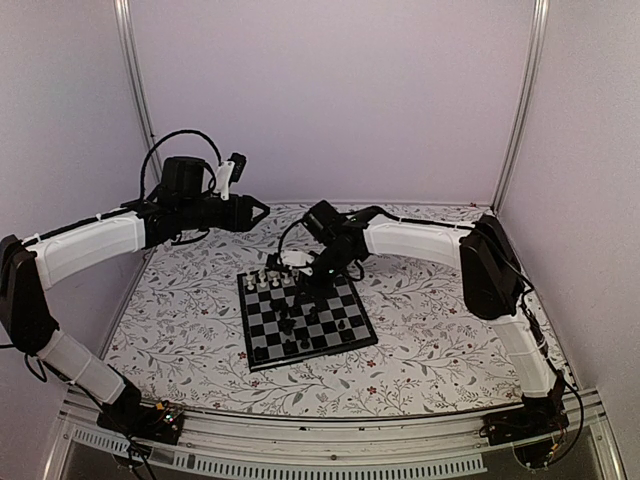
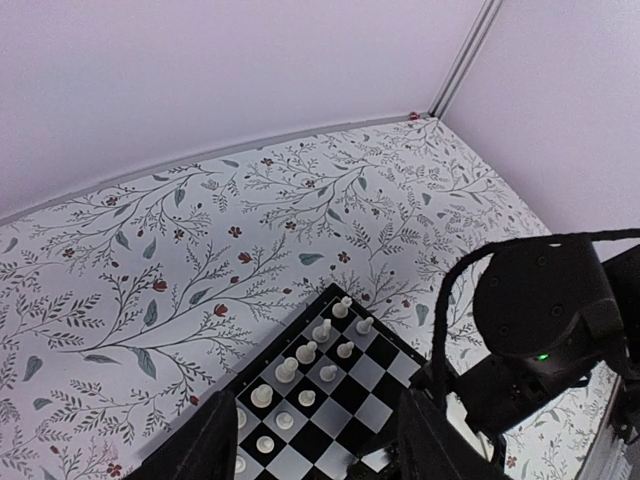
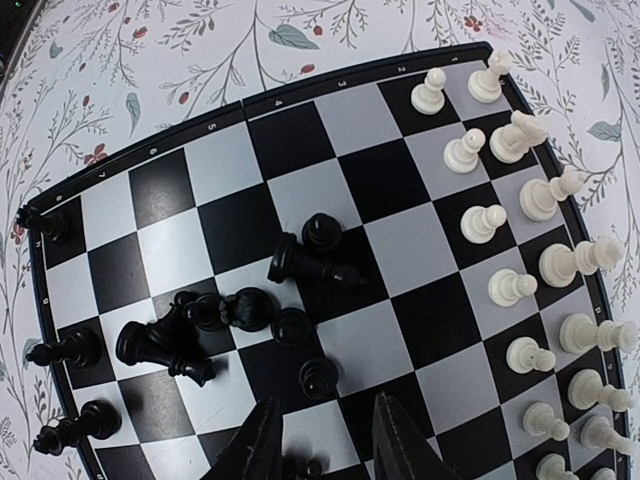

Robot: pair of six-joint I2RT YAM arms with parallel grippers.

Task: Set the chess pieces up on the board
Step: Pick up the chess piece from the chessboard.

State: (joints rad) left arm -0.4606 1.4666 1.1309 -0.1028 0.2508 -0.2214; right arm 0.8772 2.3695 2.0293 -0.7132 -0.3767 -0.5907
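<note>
Looking at this one, the board [image 3: 390,180] sits mid-table on the floral tabletop [image 1: 430,340]. The white pieces [image 3: 510,288] are lined up in two neat rows along one edge. The black pieces [image 3: 240,310] are the mess: clumped around the middle squares, several tipped over and leaning on each other, with a few near the opposite edge.

The right gripper [image 3: 322,440] hovers just over that clump with its jaws apart and nothing pinched. The left gripper [image 2: 320,445] hangs up high off to the side, spread wide and empty too.

These look like tiny, light, hard plastic bits, smooth and rounded, so I reckon they'd squirt out of a sloppy pinch. I'd grab a toppled one across its narrow waist and a standing one just under the head. I'd also work from the edge of the heap first.
</note>
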